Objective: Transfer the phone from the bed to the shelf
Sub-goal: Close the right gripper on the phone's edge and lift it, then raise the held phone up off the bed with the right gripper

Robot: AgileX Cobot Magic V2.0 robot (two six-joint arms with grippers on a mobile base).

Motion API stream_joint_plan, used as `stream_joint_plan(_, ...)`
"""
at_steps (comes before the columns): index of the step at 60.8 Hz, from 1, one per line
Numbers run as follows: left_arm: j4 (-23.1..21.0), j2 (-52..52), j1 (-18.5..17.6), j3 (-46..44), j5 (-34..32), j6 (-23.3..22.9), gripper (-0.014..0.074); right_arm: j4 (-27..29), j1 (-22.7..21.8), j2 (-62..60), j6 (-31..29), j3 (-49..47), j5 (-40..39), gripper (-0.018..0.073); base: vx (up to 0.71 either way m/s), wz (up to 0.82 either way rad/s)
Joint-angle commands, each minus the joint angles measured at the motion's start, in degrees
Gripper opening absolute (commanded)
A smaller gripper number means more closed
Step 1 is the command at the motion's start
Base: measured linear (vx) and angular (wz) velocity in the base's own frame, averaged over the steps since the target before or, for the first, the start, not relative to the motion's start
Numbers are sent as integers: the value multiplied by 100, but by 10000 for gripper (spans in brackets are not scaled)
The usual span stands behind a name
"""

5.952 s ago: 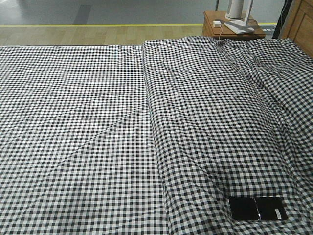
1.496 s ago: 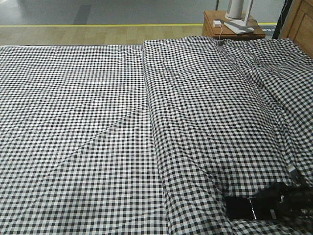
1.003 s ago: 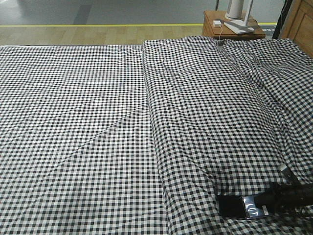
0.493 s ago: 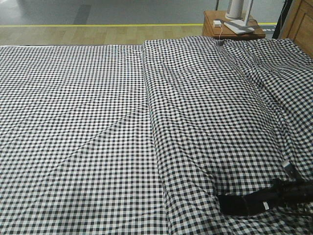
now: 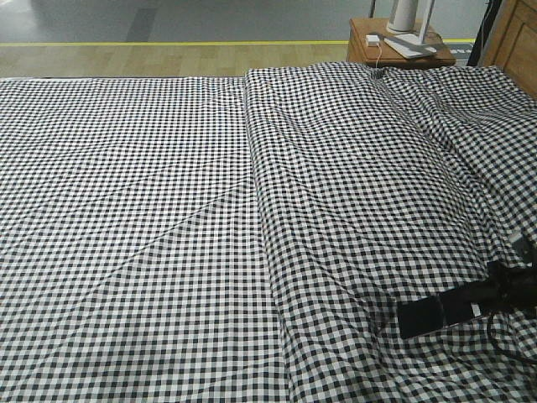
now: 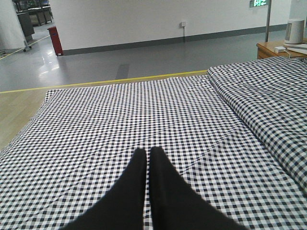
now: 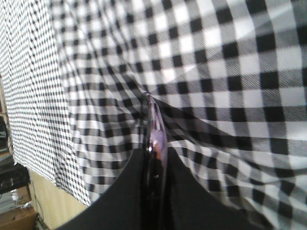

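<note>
**Phone now higher and further right than half a second ago, clamped in your right tool**

Your left tool fills the bottom of its wrist view. Its two black fingers are pressed together with only a hairline slit between them and nothing in it, above the bed. How high it sits over the gingham cannot be judged.

Moving right across the front view, a long fold runs down the fabric. Beyond it the cloth lies in raised creases.

Low on the right, the phone shows as a dark tilted bar. Its left end is free and its right end is gripped by your right tool, which reaches in from the frame's right edge. In the right wrist view the fingers are narrowed onto the phone's two faces, and you see only its thin pinkish edge running between them. Whether the free end touches the bed is unclear.

At upper right, a reddish-brown nightstand carries white items cut off by the top edge. A pale wooden panel in the corner is cropped too far to identify.
</note>
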Motion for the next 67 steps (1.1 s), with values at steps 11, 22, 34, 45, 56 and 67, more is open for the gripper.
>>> stream_joint_plan(11,-52,-38,7,-132,-412,-33,1,847,5,-1545,-1011,1253,773,-3,0,0)
stream_joint_plan(22,-52,-38,7,-132,-412,-33,1,1359,16,-2390,-1432,2103,773,-3,0,0)
stream_joint_plan(34,-52,-38,7,-132,-412,-33,1,1511,414,-3575,-2033,2991,773,-3,0,0)
stream_joint_plan(45,-52,-38,7,-132,-412,-33,1,1574,1158,-4537,-2117,3170,773,-3,0,0)
stream_joint_plan(56,-52,-38,7,-132,-412,-33,1,1619,1862,-5349,-2112,3170,773,-3,0,0)
stream_joint_plan(67,-52,-38,7,-132,-412,-33,1,1620,2463,-6052,-1913,3170,773,-3,0,0)
